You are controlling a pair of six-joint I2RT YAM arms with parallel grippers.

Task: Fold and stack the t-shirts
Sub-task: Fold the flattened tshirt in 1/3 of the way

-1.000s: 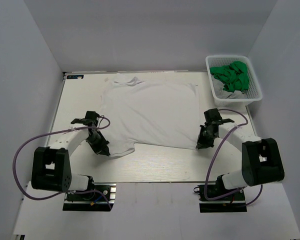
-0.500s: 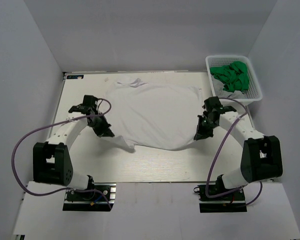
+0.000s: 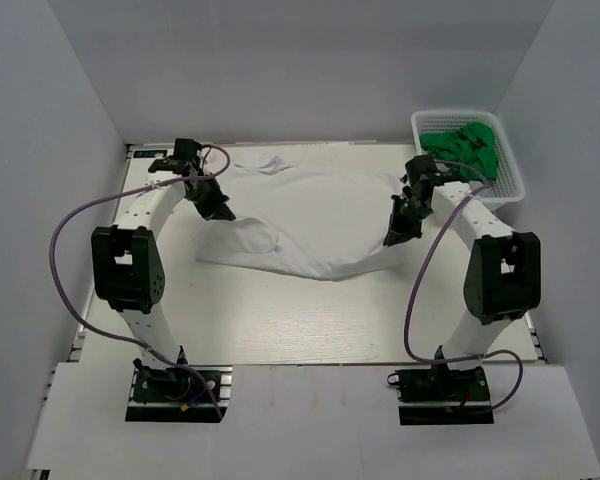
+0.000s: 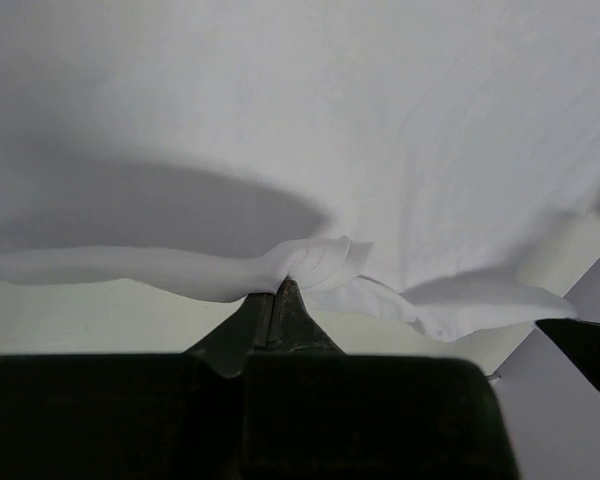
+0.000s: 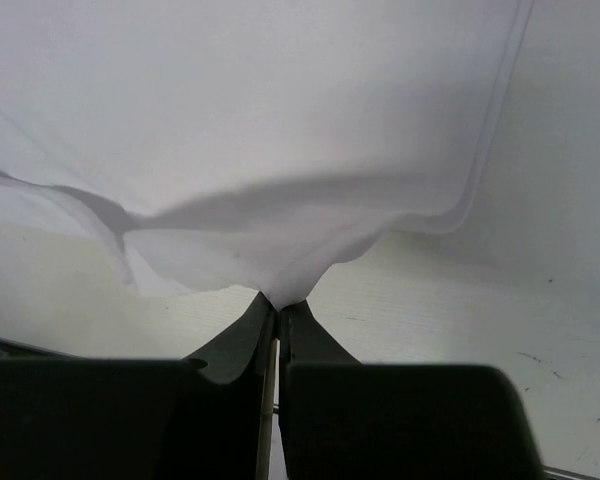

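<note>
Carrying the near side of the plain white soft-cloth t-shirt (image 3: 310,215) from the near edge toward its other side at the far edge, the left end effector (image 3: 222,212) and right end effector (image 3: 391,239) have swung well back within the last second, each clamped tight on a pinch of white cloth. The side-to-side fold looks about half made. The crumpled bright green t-shirts (image 3: 465,150) wait in the white plastic mesh basket (image 3: 475,202) at the pale surface's (image 3: 280,320) far right corner, and no brand, label or writing is readable.
</note>
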